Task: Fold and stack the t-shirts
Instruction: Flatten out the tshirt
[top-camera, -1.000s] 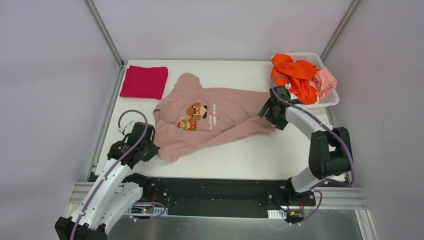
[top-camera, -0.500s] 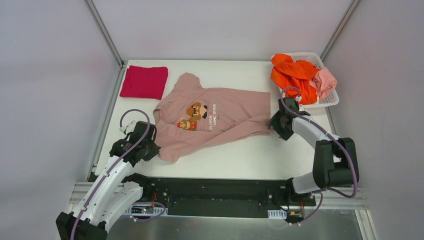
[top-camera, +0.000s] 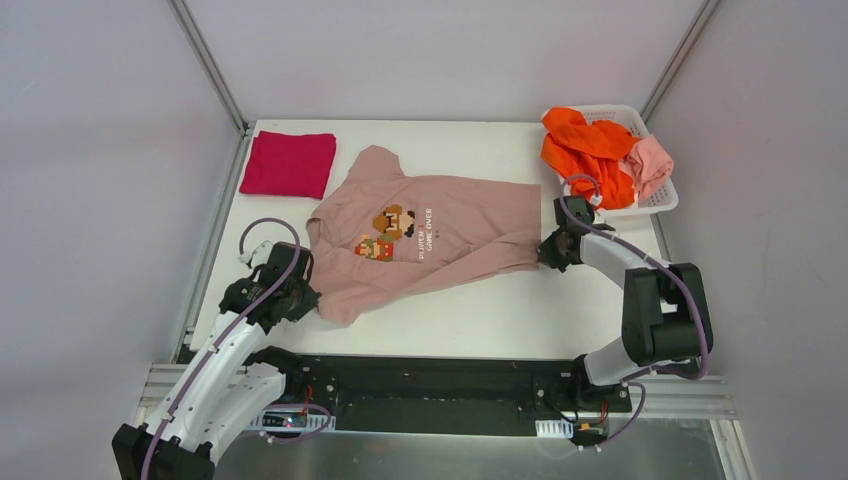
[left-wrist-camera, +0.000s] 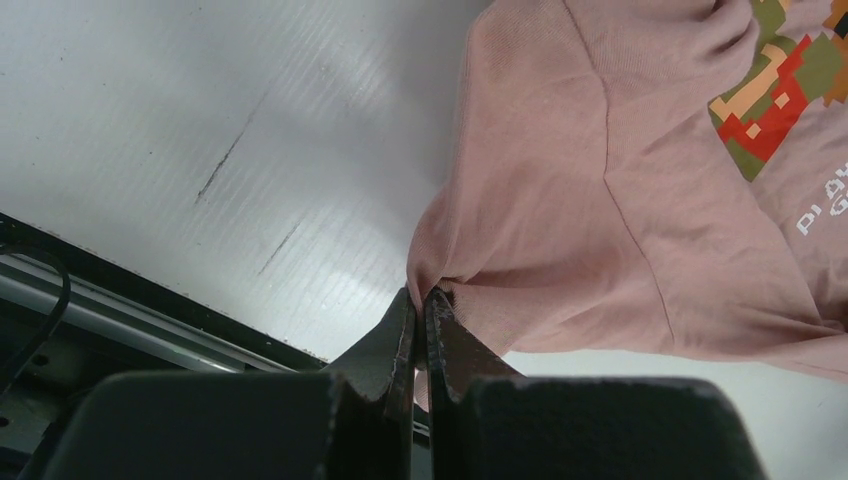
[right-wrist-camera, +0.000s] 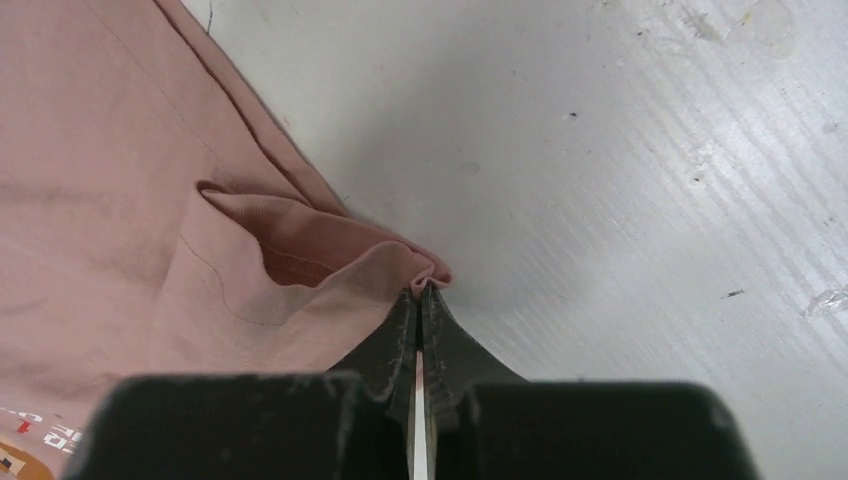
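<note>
Presently, we find both pairs of jaws pressed tight on cloth. The left jaws pinch a bunched corner of the dusty-pink t-shirt (left-wrist-camera: 620, 170) at its near-left edge. The right jaws pinch a small fold at its right-hand corner, low over the bench (right-wrist-camera: 650, 150). The shirt lies print-up across the middle of the bench, creased and skewed. It sits between the folded crimson t-shirt (top-camera: 288, 163) at the far left and the white basket (top-camera: 662, 205) at the far right, which holds the orange t-shirt (top-camera: 590, 150) and the salmon-pink t-shirt (top-camera: 652, 165). We judge the step in hand to be straightening the shirt for its first fold. We recommend raising both corners together and level, with the cloth taut between them. The right grip looks shallow and may slip.
</note>
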